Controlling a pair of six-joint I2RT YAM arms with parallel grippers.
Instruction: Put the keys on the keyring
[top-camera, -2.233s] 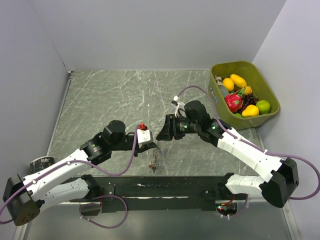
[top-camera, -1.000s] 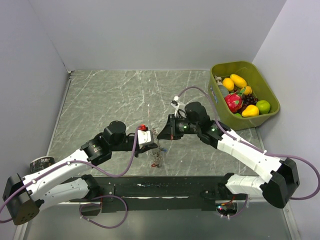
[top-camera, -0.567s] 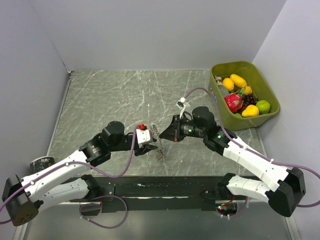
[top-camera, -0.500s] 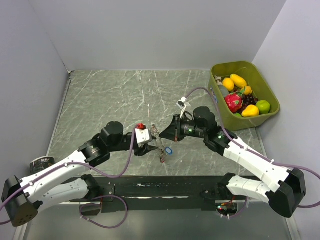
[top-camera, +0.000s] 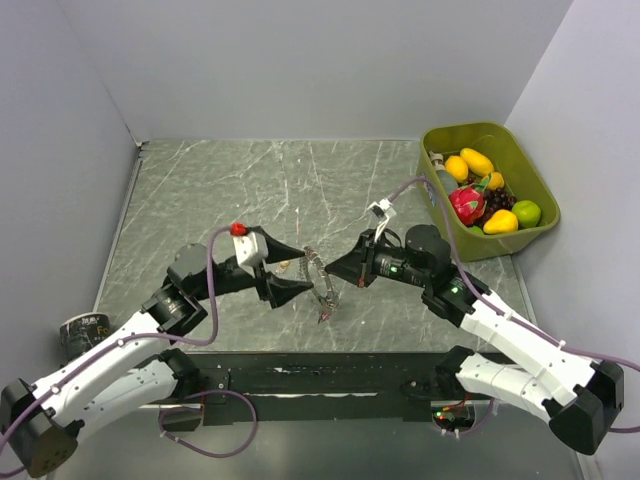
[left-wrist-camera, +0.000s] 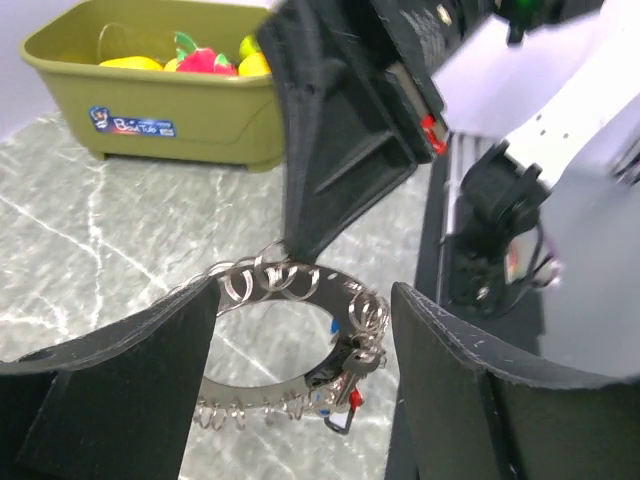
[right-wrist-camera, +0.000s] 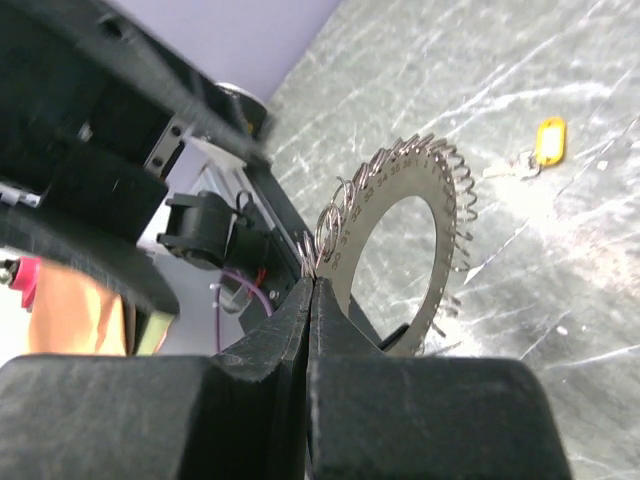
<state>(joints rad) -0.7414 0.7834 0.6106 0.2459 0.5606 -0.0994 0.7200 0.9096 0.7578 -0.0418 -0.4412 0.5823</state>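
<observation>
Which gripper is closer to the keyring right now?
Right. The right gripper is pinching the keyring by its rim; the left gripper is open, close beside it.

Both arms, the left arm (top-camera: 100, 355) and the right arm (top-camera: 520, 335), are built of glossy white shell links joined by black cylindrical motor housings (top-camera: 186, 266). A thin purple cable (top-camera: 415, 183) runs along each arm, and the right one ends in a small white connector (top-camera: 380, 208). Both are bolted to a flat black base bar (top-camera: 330, 372). The left end effector (top-camera: 306, 270) has a white block body topped by a red round knob (top-camera: 238, 229). The right end effector (top-camera: 333, 276) is all black, with small green indicator lights (top-camera: 400, 268). The fingers (left-wrist-camera: 110, 400) are matte black, wedge-shaped plastic with faintly worn edges.
</observation>
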